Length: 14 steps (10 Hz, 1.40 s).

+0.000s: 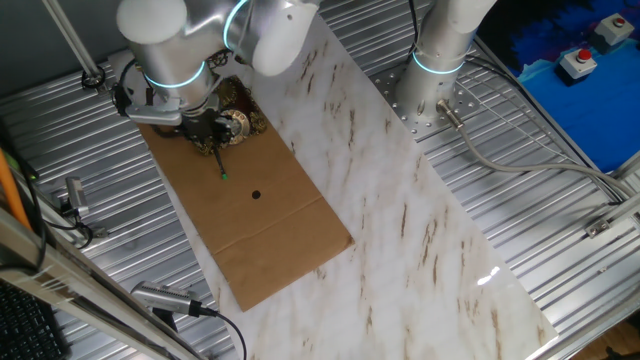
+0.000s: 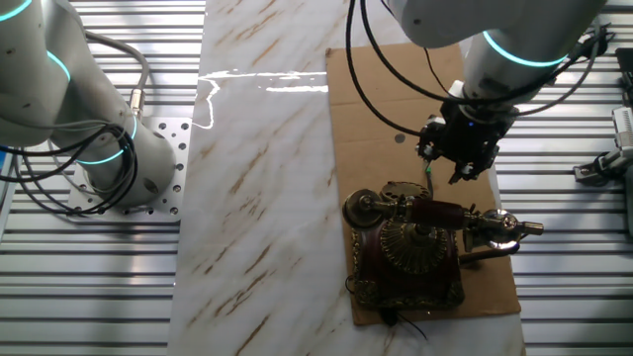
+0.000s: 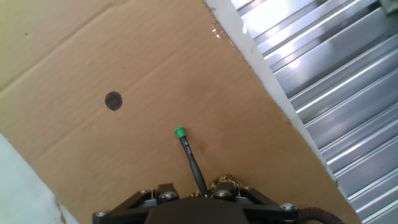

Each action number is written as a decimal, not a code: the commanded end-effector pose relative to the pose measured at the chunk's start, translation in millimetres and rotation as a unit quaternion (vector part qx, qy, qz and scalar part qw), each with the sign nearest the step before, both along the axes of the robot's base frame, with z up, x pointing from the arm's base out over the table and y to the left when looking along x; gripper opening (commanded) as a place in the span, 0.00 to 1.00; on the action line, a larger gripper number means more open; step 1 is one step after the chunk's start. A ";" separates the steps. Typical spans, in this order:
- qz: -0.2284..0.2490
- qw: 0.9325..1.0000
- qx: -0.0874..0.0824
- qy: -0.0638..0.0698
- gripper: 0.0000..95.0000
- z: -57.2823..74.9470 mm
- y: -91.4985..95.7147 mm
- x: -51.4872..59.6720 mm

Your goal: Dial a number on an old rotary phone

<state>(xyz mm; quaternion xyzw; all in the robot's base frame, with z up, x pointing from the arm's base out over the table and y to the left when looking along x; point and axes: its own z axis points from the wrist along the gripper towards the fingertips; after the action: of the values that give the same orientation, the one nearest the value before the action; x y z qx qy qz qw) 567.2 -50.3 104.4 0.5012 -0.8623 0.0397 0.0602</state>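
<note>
the marble-look table (image 2: 257, 198) runs long across the ribbed metal bench, and on it lies the brown cardboard sheet (image 1: 270, 230), dark spot (image 3: 113, 100) and all; at one end of that sheet sits the old rotary phone (image 2: 410, 252), dark red-brown and gold, handset across the top, round dial facing up; the arm hangs above the cardboard just beside the phone, and the gripper (image 2: 460, 148) is closed down on the thin black stick (image 3: 191, 158), its green tip (image 3: 180, 132) pointing out ahead of the fingers in the hand view; that tip hovers over bare cardboard next to the phone's back edge, not on the dial; so this looks like the approach step, dialing not yet begun; the next move calls for carrying the tip over the handset, lowering it into a finger hole and sweeping round without dragging the light phone
</note>
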 end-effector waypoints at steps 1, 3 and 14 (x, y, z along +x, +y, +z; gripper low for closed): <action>0.002 1.000 -0.006 -0.004 0.40 -3.4 -1.5 -3.9; 0.007 1.000 -0.007 -0.003 0.40 -7.1 -1.2 -5.2; 0.039 0.999 -0.017 0.001 0.40 -35.0 -0.1 11.5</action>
<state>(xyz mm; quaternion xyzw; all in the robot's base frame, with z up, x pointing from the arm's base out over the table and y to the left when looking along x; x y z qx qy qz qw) 578.9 -49.5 66.5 0.5334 -0.8411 0.0554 0.0697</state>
